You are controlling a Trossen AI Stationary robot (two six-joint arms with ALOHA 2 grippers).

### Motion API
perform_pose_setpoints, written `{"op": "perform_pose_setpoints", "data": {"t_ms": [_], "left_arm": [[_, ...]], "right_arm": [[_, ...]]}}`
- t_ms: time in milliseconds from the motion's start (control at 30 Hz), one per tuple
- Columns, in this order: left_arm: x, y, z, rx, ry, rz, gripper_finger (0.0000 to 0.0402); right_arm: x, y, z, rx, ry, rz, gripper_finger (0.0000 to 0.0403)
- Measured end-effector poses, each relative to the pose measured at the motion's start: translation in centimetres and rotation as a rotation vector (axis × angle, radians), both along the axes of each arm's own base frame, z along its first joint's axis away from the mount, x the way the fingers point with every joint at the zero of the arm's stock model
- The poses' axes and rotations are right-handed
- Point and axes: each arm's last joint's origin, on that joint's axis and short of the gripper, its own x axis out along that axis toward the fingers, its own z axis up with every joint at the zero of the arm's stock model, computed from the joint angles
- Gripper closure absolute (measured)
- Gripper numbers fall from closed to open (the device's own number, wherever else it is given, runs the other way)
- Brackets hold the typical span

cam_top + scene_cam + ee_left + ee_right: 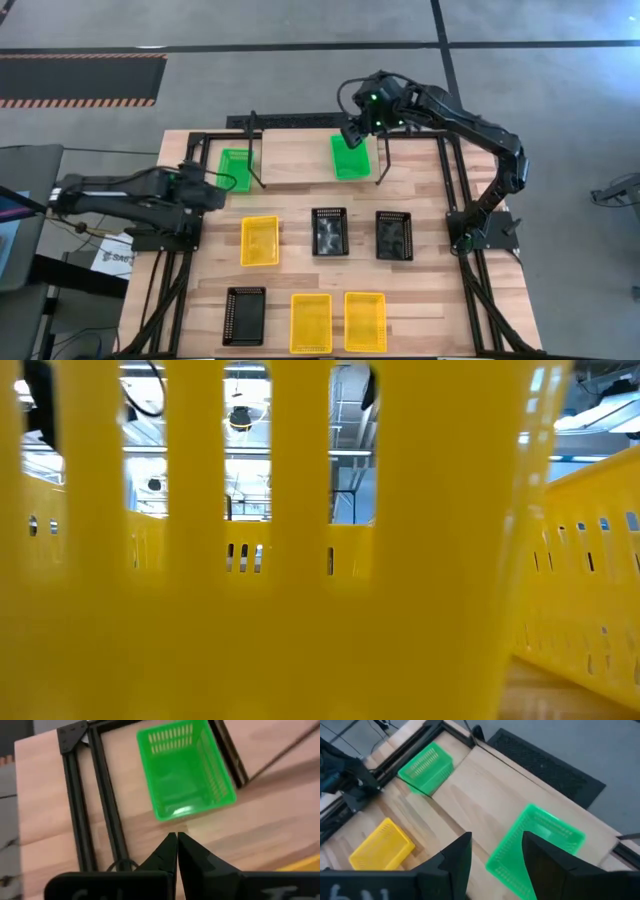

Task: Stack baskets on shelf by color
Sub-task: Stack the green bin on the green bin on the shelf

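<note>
Baskets: we note a bright green perforated basket (351, 157) on the shelf (300, 162) beneath the spread, empty right gripper (357, 133), another green basket (236, 168) by the clenched left gripper (222, 182).

Bright, even light; perhaps blurred foreground
</note>
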Motion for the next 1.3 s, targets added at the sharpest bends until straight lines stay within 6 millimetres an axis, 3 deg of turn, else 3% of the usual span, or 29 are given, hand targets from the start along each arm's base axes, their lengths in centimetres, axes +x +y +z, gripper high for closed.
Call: {"op": "perform_pose_setpoints", "data": {"t_ms": [267, 500, 633, 967, 1300], "left_arm": [[2.2, 0.8, -0.3, -0.050, 0.099, 0.027, 0.0377], [2.8, 2.3, -0.3, -0.081, -0.029, 0.190, 0.0308], [3.2, 3.5, -0.3, -0.100, -0.106, 0.258, 0.0272], [3.1, 6.9, -1.2, -0.159, -0.033, 0.371, 0.0248], [4.4, 11.2, -2.9, -0.206, -0.031, 0.331, 0.0248]], "right_arm": [[-1.6, -1.6, 2.7, -0.134, -0.015, 0.039, 0.0210], [-5.1, -3.4, 6.7, -0.307, -0.021, 0.041, 0.0214], [-6.5, -4.0, 8.0, -0.382, -0.004, 0.045, 0.0215], [-8.1, -5.1, 8.2, -0.431, 0.079, 0.056, 0.0218], [-8.2, -5.0, 8.1, -0.431, 0.106, 0.074, 0.0218]]}}
